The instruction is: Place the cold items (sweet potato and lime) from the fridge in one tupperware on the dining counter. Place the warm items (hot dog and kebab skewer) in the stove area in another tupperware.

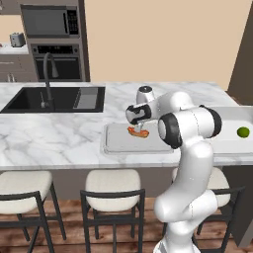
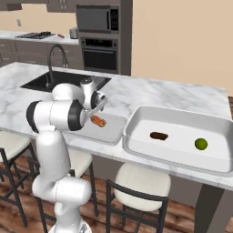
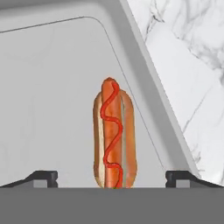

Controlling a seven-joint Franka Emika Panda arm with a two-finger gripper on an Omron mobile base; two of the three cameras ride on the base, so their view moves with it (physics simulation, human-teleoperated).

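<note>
The hot dog [image 3: 114,135], a red sausage in a tan bun, lies in the shallow flat grey tupperware [image 3: 52,109] on the dining counter [image 1: 59,133]. My gripper [image 3: 111,178] hangs just above it, open, with both fingertips [image 3: 43,177] well clear of the bun. From the base I see the hot dog [image 1: 138,132] [image 2: 98,121] under the hand [image 1: 140,126]. To the right, the deep pale tupperware [image 2: 136,118] holds the brown sweet potato [image 2: 159,135] and the green lime [image 2: 201,144] [image 1: 242,132]. The fridge is out of view. A tiny reddish mark by the stove area [image 2: 34,35] is too small to name.
A black sink [image 1: 54,99] with a tall faucet [image 1: 48,74] sits in the counter, back left of the trays. Stools [image 1: 112,185] stand along the counter's near edge. A wall oven and a microwave [image 1: 52,22] stand behind.
</note>
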